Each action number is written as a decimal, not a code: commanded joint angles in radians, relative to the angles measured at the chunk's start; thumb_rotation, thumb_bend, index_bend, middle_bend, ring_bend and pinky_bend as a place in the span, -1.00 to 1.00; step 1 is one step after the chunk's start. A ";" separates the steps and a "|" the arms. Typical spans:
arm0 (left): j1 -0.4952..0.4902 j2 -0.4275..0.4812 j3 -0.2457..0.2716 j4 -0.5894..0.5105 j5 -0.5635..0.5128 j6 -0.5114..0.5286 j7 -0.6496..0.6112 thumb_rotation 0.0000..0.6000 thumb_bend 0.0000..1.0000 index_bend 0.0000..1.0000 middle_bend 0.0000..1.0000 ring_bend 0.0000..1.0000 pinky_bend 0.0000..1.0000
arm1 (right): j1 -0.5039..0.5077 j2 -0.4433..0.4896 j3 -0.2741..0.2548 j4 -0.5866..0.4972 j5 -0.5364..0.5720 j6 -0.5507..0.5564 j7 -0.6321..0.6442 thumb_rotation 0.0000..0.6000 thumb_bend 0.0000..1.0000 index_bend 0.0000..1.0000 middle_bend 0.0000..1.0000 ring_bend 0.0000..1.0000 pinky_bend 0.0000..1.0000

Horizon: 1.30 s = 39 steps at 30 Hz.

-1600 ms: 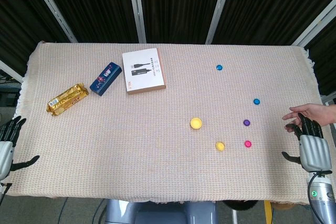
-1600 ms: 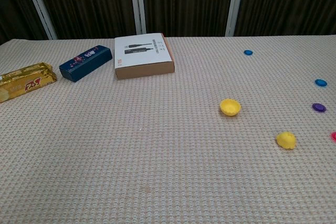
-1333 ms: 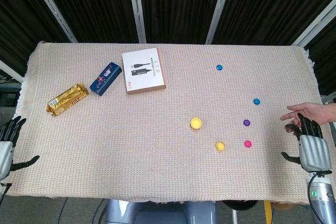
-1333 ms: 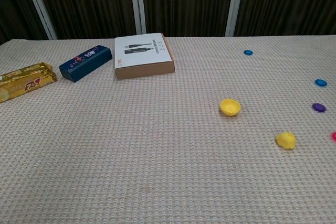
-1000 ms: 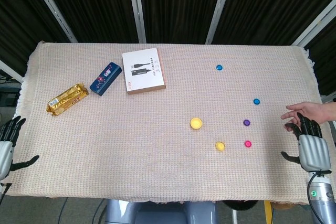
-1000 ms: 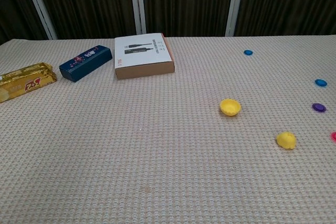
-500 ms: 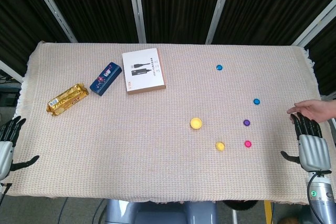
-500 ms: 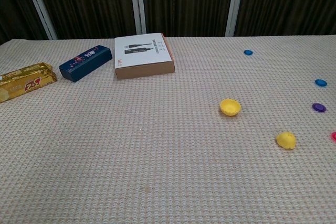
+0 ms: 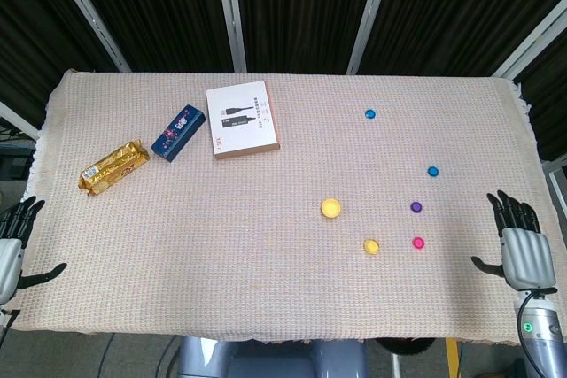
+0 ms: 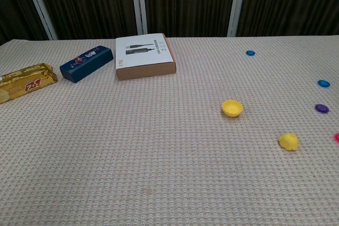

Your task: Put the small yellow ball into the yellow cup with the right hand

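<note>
The small yellow ball [image 9: 371, 246] [image 10: 288, 141] lies on the woven cloth right of centre. The yellow cup [image 9: 330, 208] [image 10: 232, 108] stands upright a short way up and left of it, apart from it. My right hand [image 9: 518, 243] hovers at the table's right front edge, well right of the ball, fingers spread and holding nothing. My left hand [image 9: 11, 247] hangs off the left front corner, also spread and empty. Neither hand shows in the chest view.
Small coloured caps lie at the right: blue [image 9: 370, 114], blue [image 9: 433, 171], purple [image 9: 416, 207], pink [image 9: 418, 243]. A white box [image 9: 242, 119], a dark blue packet [image 9: 179, 132] and a gold snack bar [image 9: 113, 166] lie at the back left.
A person's bare hand that reached in at the right edge, just above my right hand, has drawn back out of view. My hands, the ball and the cup have not moved.
</note>
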 commanded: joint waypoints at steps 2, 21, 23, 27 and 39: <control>-0.001 0.001 -0.001 -0.002 -0.001 -0.002 0.001 1.00 -0.94 -1.00 -1.00 -1.00 -0.71 | 0.008 -0.009 0.020 -0.044 0.013 0.002 0.017 1.00 -0.92 -1.00 -1.00 -1.00 -1.00; -0.006 0.000 0.001 0.003 0.005 -0.007 -0.014 1.00 -0.93 -1.00 -1.00 -1.00 -0.71 | 0.166 -0.367 0.050 -0.075 0.212 -0.062 -0.279 1.00 -0.79 -0.95 -1.00 -1.00 -1.00; -0.007 0.000 0.001 0.003 0.007 -0.008 -0.014 1.00 -0.93 -1.00 -1.00 -1.00 -0.71 | 0.164 -0.411 0.041 -0.058 0.218 -0.044 -0.294 1.00 -0.79 -0.91 -1.00 -1.00 -1.00; -0.008 0.000 0.000 0.002 0.007 -0.008 -0.012 1.00 -0.93 -1.00 -1.00 -1.00 -0.71 | 0.158 -0.476 0.032 -0.035 0.233 -0.025 -0.296 1.00 -0.79 -0.85 -1.00 -1.00 -1.00; -0.011 0.001 0.000 -0.001 0.005 -0.011 -0.009 1.00 -0.93 -1.00 -1.00 -1.00 -0.71 | 0.154 -0.588 0.009 0.009 0.258 -0.029 -0.303 1.00 -0.78 -0.49 -1.00 -1.00 -1.00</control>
